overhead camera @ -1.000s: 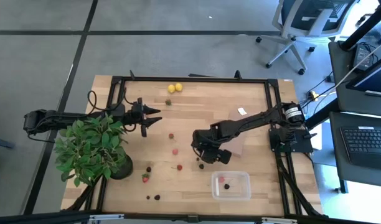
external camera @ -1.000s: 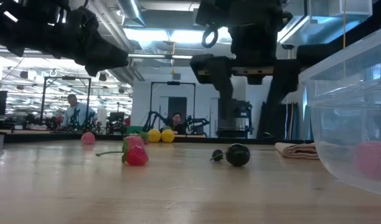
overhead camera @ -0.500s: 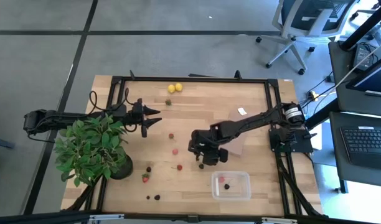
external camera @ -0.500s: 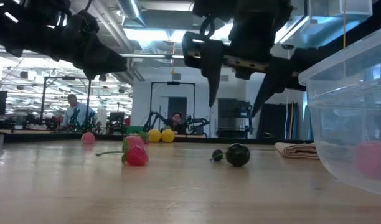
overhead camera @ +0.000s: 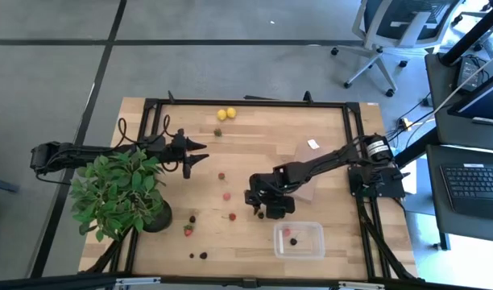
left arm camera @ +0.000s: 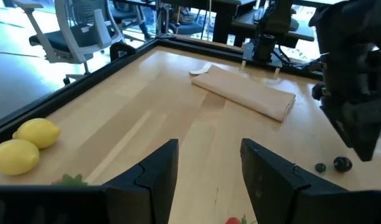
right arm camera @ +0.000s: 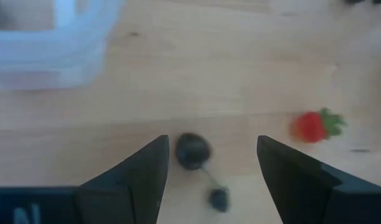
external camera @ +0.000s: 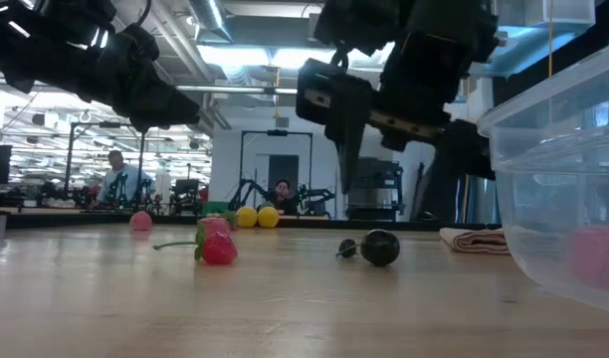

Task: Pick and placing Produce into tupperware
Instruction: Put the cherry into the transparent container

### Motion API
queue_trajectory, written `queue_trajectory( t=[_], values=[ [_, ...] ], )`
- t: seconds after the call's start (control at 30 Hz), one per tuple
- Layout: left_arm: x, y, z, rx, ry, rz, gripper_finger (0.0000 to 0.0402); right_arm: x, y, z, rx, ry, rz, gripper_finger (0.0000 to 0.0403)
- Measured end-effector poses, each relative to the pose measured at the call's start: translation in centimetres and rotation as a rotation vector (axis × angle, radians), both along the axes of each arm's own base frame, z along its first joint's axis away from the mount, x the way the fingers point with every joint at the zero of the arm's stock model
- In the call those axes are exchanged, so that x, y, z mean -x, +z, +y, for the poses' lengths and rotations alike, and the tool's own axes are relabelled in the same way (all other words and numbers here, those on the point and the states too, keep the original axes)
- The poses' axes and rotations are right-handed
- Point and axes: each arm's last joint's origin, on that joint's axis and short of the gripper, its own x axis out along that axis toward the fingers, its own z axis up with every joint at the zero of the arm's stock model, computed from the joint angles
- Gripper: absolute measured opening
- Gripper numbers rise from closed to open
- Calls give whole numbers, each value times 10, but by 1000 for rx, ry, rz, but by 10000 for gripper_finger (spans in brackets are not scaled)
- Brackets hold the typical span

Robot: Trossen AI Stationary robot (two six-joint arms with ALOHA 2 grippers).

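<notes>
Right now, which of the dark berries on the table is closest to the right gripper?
The dark berry lying on the wood between the right gripper's open fingers, near the tupperware. The other dark berries lie farther left, toward the potted plant.

The light wooden worktop [overhead camera: 254, 137] is bordered by a black frame. Two yellow lemons [overhead camera: 226, 113] lie touching at its far edge, with a small dark piece [overhead camera: 217, 132] just beside them. A potted plant [overhead camera: 118, 193] stands at the near left corner. Red strawberries lie scattered around the middle [overhead camera: 226, 196], [overhead camera: 232, 216] and near the plant [overhead camera: 188, 230], with blackberries [overhead camera: 203, 255] along the near edge and another [overhead camera: 260, 214] nearer the middle. The clear tupperware [overhead camera: 298, 240] sits toward the near right, holding a red piece. A folded beige cloth [overhead camera: 308, 187] lies on the right side, a small white tag [overhead camera: 312, 144] beyond it.
</notes>
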Motion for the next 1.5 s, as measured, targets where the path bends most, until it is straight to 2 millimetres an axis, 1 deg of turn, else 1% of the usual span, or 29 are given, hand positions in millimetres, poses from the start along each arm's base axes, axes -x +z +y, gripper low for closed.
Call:
queue_trajectory(
  t=[0.13,0.3,0.4,0.57,0.73,0.83,0.97,1.17,1.3,1.5],
  values=[
    [0,-1,0,2,0,10,165,-2,-10,2,-52,12,36,244],
    [0,-1,0,7,1,14,165,-6,-30,5,-80,-6,87,244],
    [0,-1,0,7,1,12,165,-6,-35,5,-85,-21,107,244],
    [0,-1,0,8,2,11,165,-7,-36,3,-96,-53,128,244],
    [0,-1,0,10,2,9,165,-7,-37,-9,-118,-144,185,244],
    [0,-1,0,10,2,9,165,-8,-37,-12,-123,-168,200,244],
    [0,-1,0,10,2,10,165,-8,-37,-12,-117,-157,191,244],
    [0,-1,0,9,1,10,165,-7,-37,-6,-106,-133,185,243],
    [0,-1,0,8,1,10,165,-6,-37,-6,-108,-136,189,226],
    [0,-1,0,7,1,11,165,-6,-37,-5,-111,-133,193,171]
  ],
)
